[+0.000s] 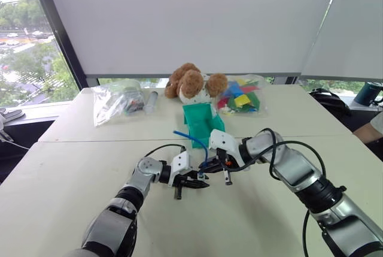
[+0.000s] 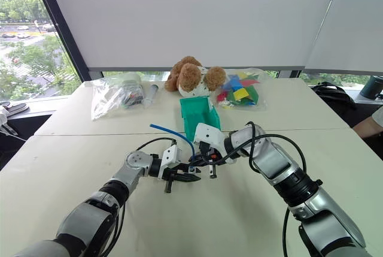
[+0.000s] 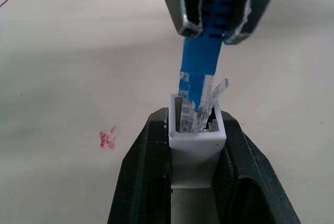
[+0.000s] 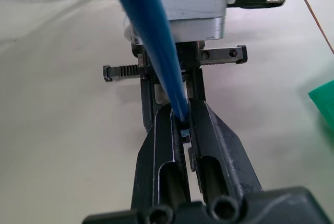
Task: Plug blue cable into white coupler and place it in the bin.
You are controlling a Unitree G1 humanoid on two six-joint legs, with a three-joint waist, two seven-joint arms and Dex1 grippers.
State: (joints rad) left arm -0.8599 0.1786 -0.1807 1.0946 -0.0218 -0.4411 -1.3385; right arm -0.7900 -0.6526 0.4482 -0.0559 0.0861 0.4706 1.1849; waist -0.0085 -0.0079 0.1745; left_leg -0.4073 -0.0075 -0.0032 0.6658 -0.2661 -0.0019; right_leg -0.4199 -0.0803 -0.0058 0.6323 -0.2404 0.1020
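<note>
Over the middle of the white table (image 1: 72, 149) the two grippers meet tip to tip. The left gripper (image 3: 194, 145) has its black jaws closed on the white coupler (image 3: 195, 148) — the small block sits squarely between them, its open socket facing away from the wrist. The right gripper (image 4: 182, 122) has its jaws pinched narrow on the blue cable (image 4: 151, 36) just behind the clear plug (image 3: 201, 101). The plug's tip stands in the mouth of the coupler's socket, slightly tilted, with its clear latch tab sticking out to one side; how deep it sits cannot be told. From the right gripper the free length of cable arcs up and away to the robot's left. The teal-green bin (image 1: 203, 122) stands just beyond the grippers, in front of a brown teddy bear (image 1: 194, 82), with clear plastic bags on either side of the bear.
</note>
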